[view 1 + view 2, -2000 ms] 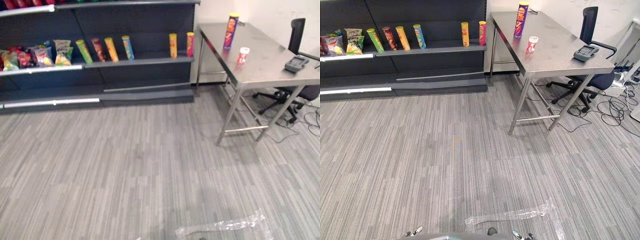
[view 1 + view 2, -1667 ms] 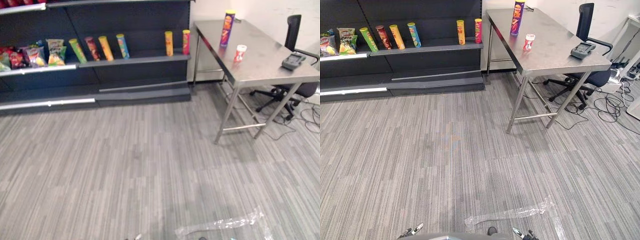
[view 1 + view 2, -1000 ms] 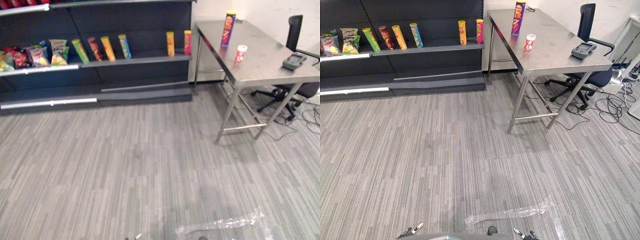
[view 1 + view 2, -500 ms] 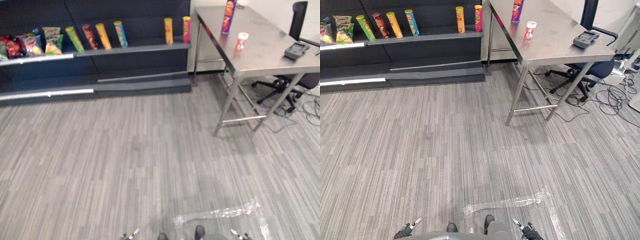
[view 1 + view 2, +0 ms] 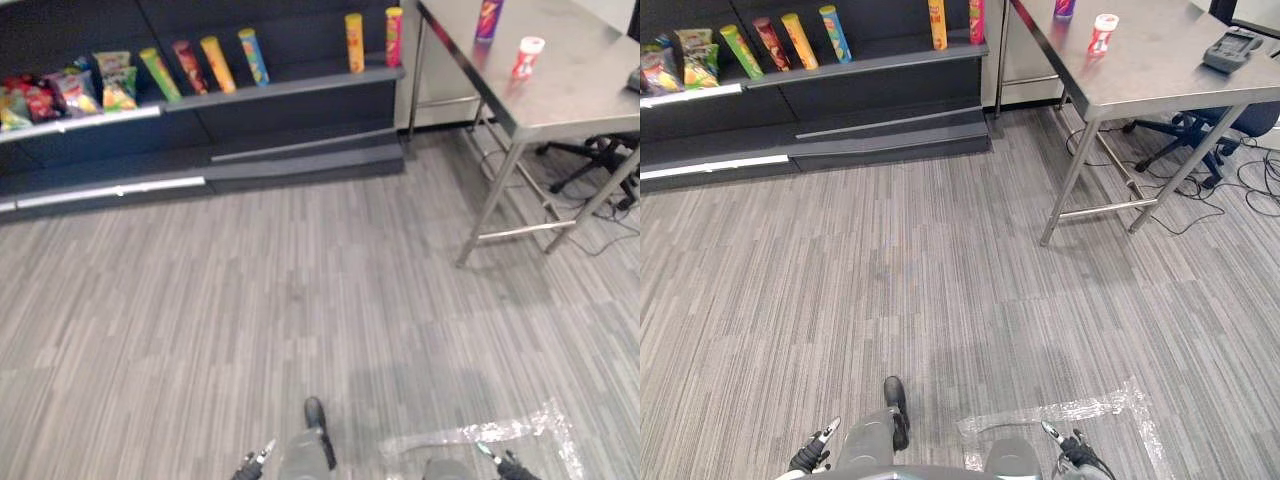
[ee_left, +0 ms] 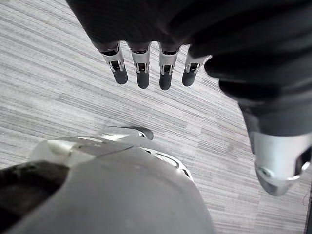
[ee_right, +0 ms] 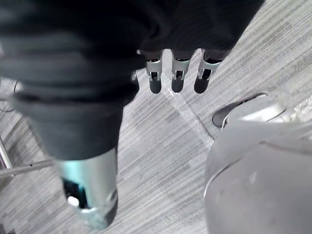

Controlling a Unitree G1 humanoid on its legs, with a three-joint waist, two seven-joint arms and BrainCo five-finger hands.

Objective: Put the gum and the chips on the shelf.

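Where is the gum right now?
In the eye views, the gum stands on the steel table at upper right, near the purple chips can.

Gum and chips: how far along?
Nothing is done yet. The gum and the chips can both stand on the steel table. The left hand and right hand are open and empty. Left to do: fetch both and set them on the shelf.

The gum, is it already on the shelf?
No, the gum stands on the table, near the chips.
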